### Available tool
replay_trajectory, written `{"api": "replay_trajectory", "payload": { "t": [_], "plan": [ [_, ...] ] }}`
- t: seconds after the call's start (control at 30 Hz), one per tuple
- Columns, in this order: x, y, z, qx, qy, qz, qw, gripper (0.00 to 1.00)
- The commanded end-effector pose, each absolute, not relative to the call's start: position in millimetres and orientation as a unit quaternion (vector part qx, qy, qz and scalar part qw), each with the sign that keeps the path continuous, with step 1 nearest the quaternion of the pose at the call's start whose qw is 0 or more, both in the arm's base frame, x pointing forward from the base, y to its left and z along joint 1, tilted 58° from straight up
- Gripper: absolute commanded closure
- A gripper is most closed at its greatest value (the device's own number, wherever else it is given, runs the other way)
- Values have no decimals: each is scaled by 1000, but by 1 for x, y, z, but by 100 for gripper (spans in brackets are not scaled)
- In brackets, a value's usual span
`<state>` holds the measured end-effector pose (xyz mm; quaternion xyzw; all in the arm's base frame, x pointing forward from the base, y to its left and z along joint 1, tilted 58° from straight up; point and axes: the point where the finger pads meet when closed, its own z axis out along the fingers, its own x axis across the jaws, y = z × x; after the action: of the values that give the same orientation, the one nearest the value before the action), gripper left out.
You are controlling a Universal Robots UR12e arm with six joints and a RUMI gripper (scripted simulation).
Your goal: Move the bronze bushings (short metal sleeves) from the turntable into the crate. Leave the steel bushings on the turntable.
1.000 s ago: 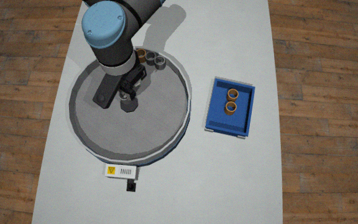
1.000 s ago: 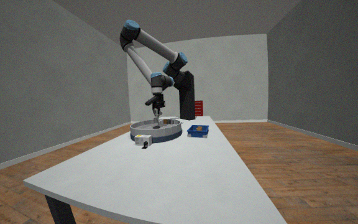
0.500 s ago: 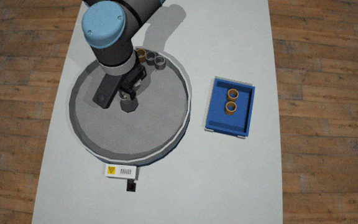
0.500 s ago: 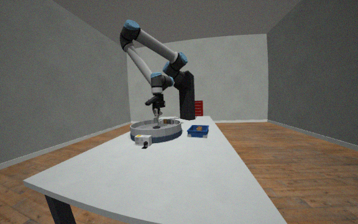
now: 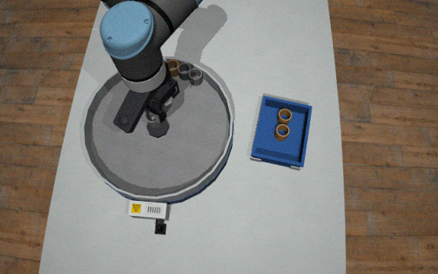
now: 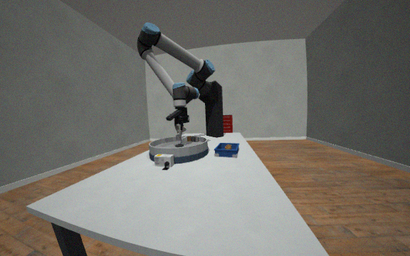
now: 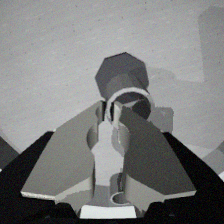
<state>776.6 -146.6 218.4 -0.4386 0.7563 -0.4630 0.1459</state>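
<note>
My gripper (image 7: 107,102) (image 6: 180,134) is shut on the wall of one light grey steel bushing (image 7: 128,90) (image 5: 150,119), close to the dark hub (image 5: 158,130) (image 7: 122,65) at the turntable's middle. Its lower end is hard to see. On the turntable (image 5: 128,164) (image 6: 187,153), one bronze bushing (image 5: 172,72) stands by the far wall, beside a steel bushing (image 5: 184,75) and another steel bushing (image 5: 195,81). The crate (image 5: 307,133) (image 6: 227,153) holds two bronze bushings, one bronze bushing (image 5: 284,121) behind the other bronze bushing (image 5: 281,138).
The turntable's raised rim (image 5: 231,131) stands between the gripper and the crate. A white box (image 5: 141,214) (image 6: 160,162) with a warning label and a small black part (image 5: 160,228) sit at the turntable's front. A red drawer unit (image 6: 228,124) stands behind the arm's base.
</note>
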Motion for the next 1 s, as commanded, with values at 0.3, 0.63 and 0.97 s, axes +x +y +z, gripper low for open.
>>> {"api": "replay_trajectory", "payload": {
  "t": [0.3,0.63,0.97],
  "plan": [
    [785,-153,215,-438,756,-464,147,100],
    [793,-161,207,-438,756,-464,147,100],
    [797,-165,204,-438,756,-464,147,100]
  ]
}}
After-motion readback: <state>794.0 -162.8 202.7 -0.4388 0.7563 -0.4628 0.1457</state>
